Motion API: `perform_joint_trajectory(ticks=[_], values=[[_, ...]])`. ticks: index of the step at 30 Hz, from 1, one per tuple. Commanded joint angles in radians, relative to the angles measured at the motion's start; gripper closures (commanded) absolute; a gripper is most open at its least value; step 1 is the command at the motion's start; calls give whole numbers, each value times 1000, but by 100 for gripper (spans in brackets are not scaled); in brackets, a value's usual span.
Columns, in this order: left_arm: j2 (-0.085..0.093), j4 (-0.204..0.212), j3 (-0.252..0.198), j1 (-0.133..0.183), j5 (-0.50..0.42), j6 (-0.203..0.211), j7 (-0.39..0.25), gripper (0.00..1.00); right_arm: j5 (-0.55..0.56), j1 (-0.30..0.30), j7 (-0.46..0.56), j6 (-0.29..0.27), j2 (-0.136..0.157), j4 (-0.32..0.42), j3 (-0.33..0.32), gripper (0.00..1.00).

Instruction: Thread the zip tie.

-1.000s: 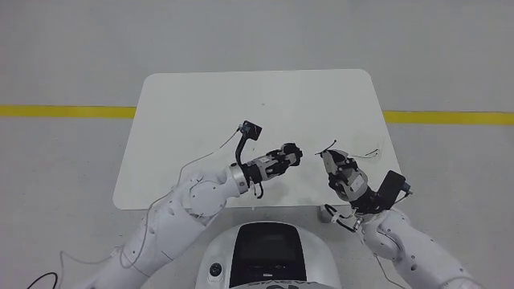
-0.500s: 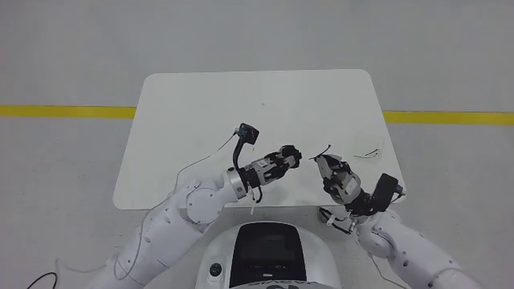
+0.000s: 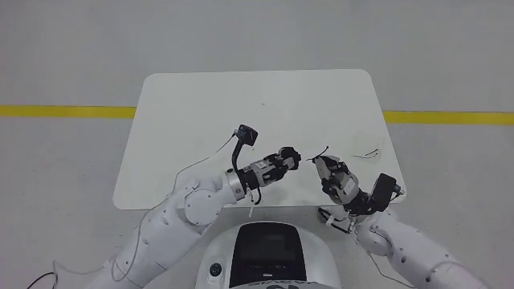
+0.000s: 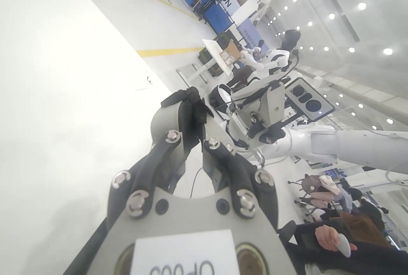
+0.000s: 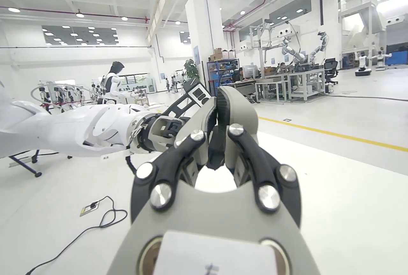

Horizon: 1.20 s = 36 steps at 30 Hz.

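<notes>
The white surface carries the work near its front edge, where both arms are raised well above it. The left hand and the right hand face each other tip to tip, near but apart, and the coming move turns on that gap.

The right hand is clenched; in its wrist view the fingers press flat together. From its tips a thin dark zip tie sticks out, its long axis slanting toward the far edge instead of along the line to the other hand. Only the short end points at the left hand; the longer one probably has to be turned across before it can enter anything.

The left hand is clenched too, its fingers meeting on something black. Whether that is the tie's head I cannot tell.

Loose dark strands lie flat beyond the right hand, apart from both.
</notes>
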State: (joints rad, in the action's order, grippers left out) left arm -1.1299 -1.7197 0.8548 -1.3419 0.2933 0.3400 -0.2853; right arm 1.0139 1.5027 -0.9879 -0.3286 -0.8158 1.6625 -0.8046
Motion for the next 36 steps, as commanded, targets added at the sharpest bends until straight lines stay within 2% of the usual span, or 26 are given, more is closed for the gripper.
perform_joint_trajectory(ticks=[1,8,16,36], values=[[0,0,0,0,0,0,0,100,13,-3,22,10,-5,4,-1,100],[0,0,0,0,0,0,0,100,26,-19,24,-11,-28,-25,-8,100],[0,0,0,0,0,0,0,100,35,-30,21,-11,-50,-50,-6,100],[0,0,0,0,0,0,0,100,46,-56,19,-11,-75,-88,9,100]])
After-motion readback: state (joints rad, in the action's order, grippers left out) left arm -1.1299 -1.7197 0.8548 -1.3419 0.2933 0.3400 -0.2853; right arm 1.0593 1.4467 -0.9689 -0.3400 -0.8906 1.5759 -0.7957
